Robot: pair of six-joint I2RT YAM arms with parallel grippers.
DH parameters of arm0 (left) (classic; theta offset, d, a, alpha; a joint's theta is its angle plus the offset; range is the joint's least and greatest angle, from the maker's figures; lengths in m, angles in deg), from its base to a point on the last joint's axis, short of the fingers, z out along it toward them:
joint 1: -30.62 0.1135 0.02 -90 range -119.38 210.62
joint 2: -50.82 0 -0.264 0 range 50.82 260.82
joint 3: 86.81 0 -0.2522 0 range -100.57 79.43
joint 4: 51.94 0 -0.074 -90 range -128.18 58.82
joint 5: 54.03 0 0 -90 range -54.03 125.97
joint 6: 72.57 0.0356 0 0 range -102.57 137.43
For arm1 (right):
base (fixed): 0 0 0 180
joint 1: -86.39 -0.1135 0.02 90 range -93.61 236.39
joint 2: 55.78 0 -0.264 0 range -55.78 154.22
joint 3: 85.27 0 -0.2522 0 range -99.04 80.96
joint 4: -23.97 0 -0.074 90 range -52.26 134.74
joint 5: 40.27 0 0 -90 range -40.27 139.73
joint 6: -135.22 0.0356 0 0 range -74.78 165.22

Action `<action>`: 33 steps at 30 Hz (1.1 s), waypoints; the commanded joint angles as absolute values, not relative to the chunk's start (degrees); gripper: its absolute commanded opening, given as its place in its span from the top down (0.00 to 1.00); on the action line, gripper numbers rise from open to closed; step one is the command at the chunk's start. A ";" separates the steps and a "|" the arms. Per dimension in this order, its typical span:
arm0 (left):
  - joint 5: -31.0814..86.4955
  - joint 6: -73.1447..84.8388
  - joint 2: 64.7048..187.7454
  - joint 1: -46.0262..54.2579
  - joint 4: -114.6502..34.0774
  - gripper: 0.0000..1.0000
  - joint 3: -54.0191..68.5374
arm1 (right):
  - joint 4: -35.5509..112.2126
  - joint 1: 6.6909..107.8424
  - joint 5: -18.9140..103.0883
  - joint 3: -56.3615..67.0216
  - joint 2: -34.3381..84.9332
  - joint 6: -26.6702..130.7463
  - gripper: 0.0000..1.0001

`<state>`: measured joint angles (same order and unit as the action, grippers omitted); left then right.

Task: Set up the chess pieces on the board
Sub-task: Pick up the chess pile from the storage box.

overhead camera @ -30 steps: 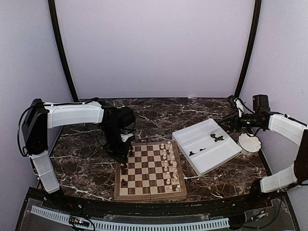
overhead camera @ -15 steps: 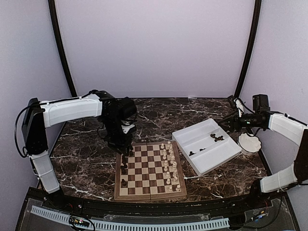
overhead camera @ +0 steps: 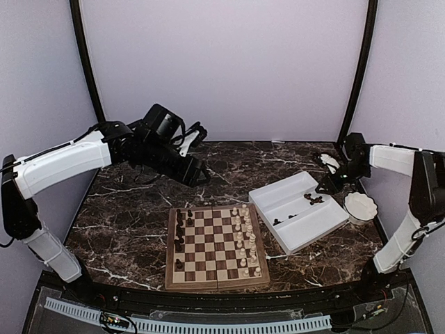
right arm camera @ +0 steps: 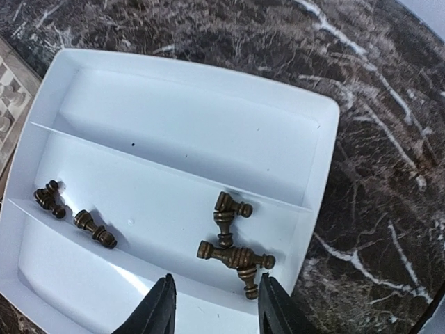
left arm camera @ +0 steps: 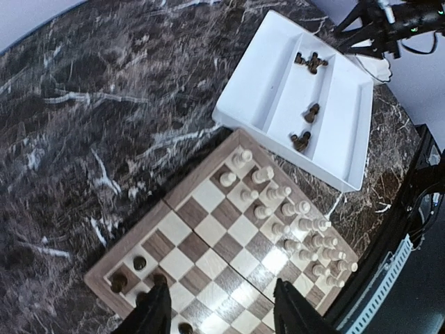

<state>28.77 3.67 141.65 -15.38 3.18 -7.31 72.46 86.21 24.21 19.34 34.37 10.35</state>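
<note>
On the dark marble table (overhead camera: 118,209), the wooden chessboard (overhead camera: 212,255) lies near the front edge, with the white divided tray (overhead camera: 316,229) just beside it on the right. The left gripper (left arm camera: 221,289) hangs high over the table behind the board's far edge, jaws apart and holding nothing. The right gripper (right arm camera: 217,282) is above the tray's far right end, also spread and empty. Cream-white pieces (overhead camera: 245,240) fill the board's two right columns. Some dark chess pieces (overhead camera: 182,226) stand on its left columns, and the other dark chess pieces (right arm camera: 233,254) lie in the tray's middle compartment.
</note>
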 commanded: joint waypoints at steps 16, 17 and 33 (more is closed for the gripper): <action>29.72 2.89 135.27 -13.07 -32.45 0.06 8.83 | 75.13 78.61 38.95 9.90 51.60 9.43 0.66; 29.46 2.69 135.14 -13.11 -32.59 0.07 9.37 | 75.07 78.24 38.95 9.87 51.96 9.04 0.65; 24.31 -2.71 139.99 -13.14 -32.34 0.17 6.75 | 79.30 75.83 34.84 12.99 46.57 4.34 0.94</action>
